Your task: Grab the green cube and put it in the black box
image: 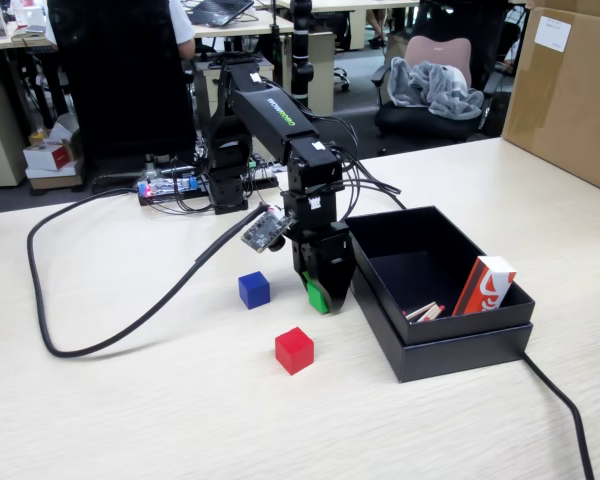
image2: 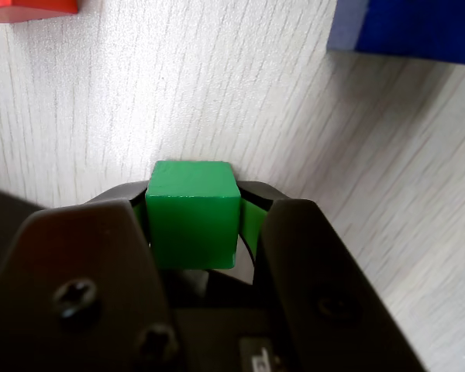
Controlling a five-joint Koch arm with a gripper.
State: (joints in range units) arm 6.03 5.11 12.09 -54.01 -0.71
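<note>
Currently the black robot gripper (image: 318,290) is lowered to the pale wood-grain bench (image: 130,400), just left of the large shallow matte black box (image: 435,340) in the fixed view. Its fingers (image2: 252,225) are clenched on the small bright green solid cube (image2: 192,221): the wrist view shows the cube seated between the two black finger housings, with green finger material pressed against its right side. In the fixed view the cube is largely hidden; only green shows at the gripper's tip. Whether the cube is resting on the bench or lifted clear cannot be told.

A small blue cube (image: 254,289) sits left of the gripper, and a small red cube (image: 294,350) lies nearer the camera. Inside the black box, a red-and-white carton (image: 483,285) leans against the right wall.
</note>
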